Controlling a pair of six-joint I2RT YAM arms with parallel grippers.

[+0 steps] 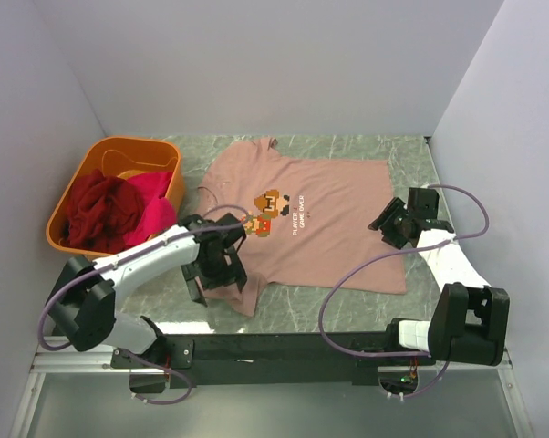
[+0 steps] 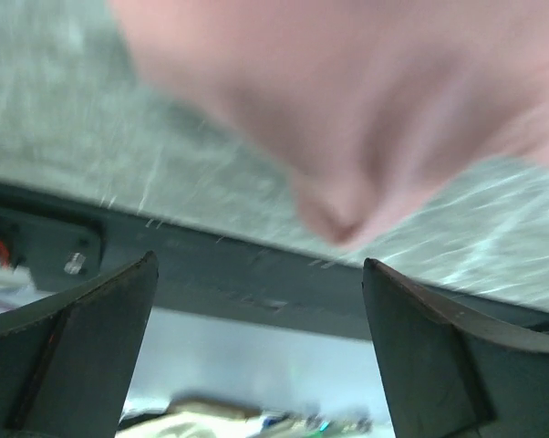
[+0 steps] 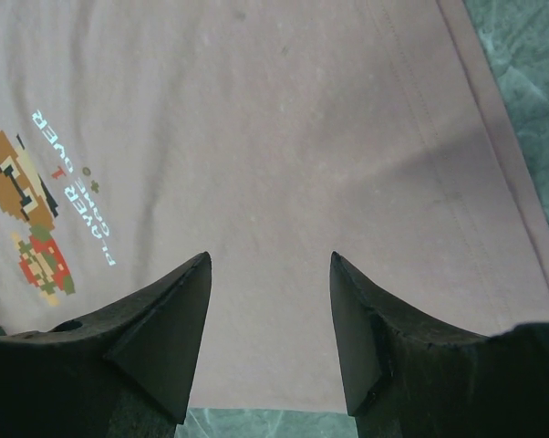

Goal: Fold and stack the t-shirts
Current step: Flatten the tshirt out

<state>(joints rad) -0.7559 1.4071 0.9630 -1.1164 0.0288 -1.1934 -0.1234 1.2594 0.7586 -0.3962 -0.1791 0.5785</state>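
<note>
Your left gripper (image 1: 216,272) hides the pink tee's (image 1: 338,239) near-left sleeve from above; its wrist view gives you the pink cloth only blurred. The tees (image 1: 110,210) heaped in the tub (image 1: 133,143) overlap, so you cannot count them.

We find bare tabletop (image 1: 293,310) along the near edge, in front of the pink shirt (image 1: 320,228), where a claw could pass. The orange tub (image 1: 129,144) with its heaped shirts (image 1: 119,205) blocks the far left corner. Walls (image 1: 256,64) close in on the left, back and right.
</note>
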